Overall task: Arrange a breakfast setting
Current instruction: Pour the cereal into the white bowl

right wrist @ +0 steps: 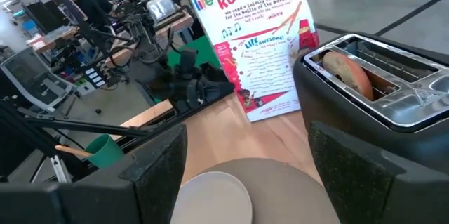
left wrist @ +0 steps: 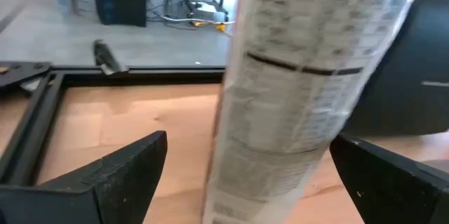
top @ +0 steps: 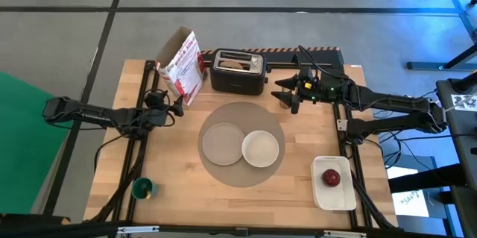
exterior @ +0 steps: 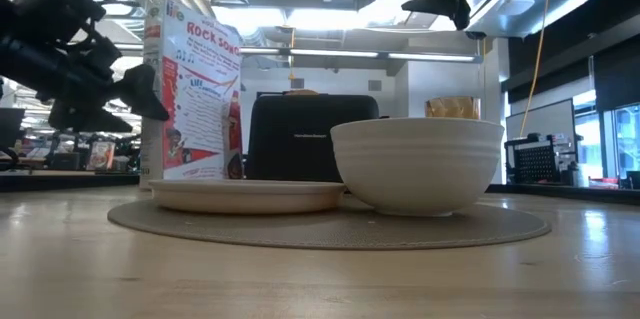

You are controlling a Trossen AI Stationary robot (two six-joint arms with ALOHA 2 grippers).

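Green cup (top: pixel 142 188) sits at the near left corner of the wooden counter (top: pixel 179 186), well apart from everything else. Left tool (top: pixel 177 106) hovers at the counter's left side, its fingers (left wrist: pixel 105 175) spread wide on either side of the cereal box (top: pixel 183 66), whose narrow printed edge fills the left wrist view; whether they touch the box cannot be told. That box stands upright at the back left, just beside the black toaster (top: pixel 238 71), and a ring-shaped bread (right wrist: pixel 347 73) pokes out of one toaster slot.

Centre of the counter holds the large round grey mat (top: pixel 242 176). On it, the small grey plate (top: pixel 222 142) lies to the left and the white bowl (top: pixel 260 148) to the right, the two touching or nearly so. From the low view the bowl (exterior: pixel 417 164) stands taller than the flat plate (exterior: pixel 245 194), both in front of the toaster (exterior: pixel 300 139).

Right tool (top: pixel 286 96) hangs above the back right of the counter, right of the toaster and beyond the mat, its fingers (right wrist: pixel 151 164) spread apart and empty. Farther right, near the front corner, a white rectangular tray (top: pixel 335 197) carries the red apple (top: pixel 331 177).
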